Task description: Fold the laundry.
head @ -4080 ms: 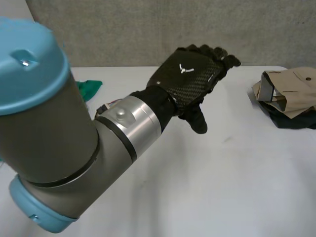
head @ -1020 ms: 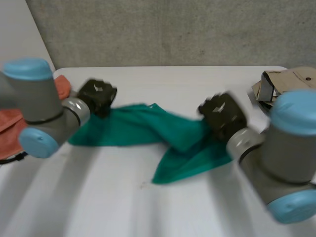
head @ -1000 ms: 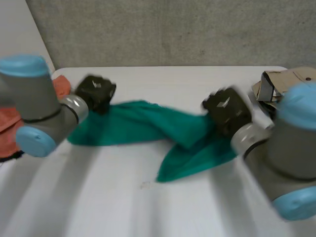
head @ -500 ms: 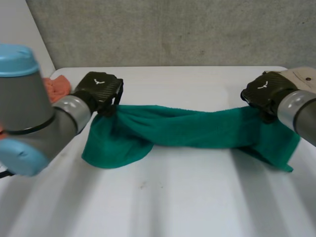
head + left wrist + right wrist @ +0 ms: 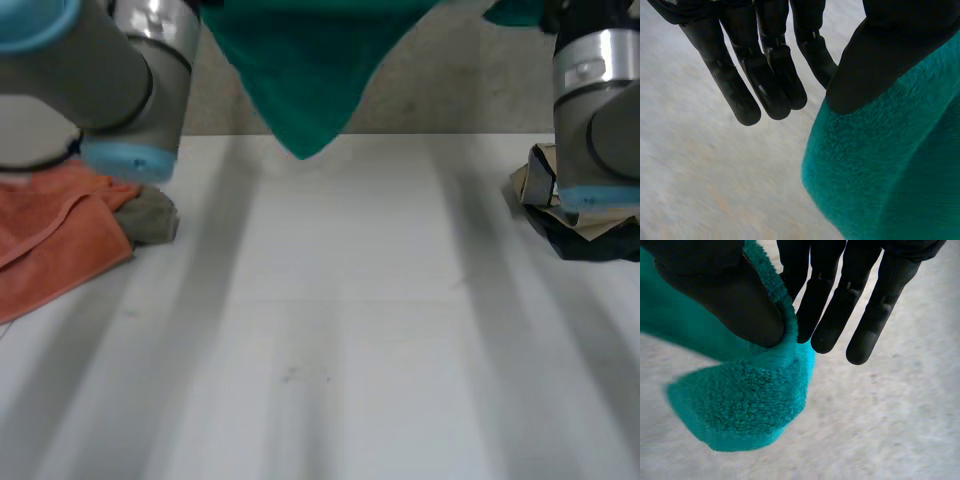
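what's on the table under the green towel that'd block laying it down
Nothing visible: the green terry towel hangs over bare white table; the orange cloth and the beige folded garment lie off to the sides.

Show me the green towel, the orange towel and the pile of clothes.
green towel [image 5: 300,100], head view, its hanging lower part
orange towel [image 5: 50,245], head view, its middle
pile of clothes [image 5: 585,243], head view, dark lower layer

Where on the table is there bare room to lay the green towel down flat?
The whole middle of the table is bare, from the orange cloth and the grey cloth beside it at the left to the clothes pile at the right. Only those two sides are crowded. The green towel hangs above the far middle.
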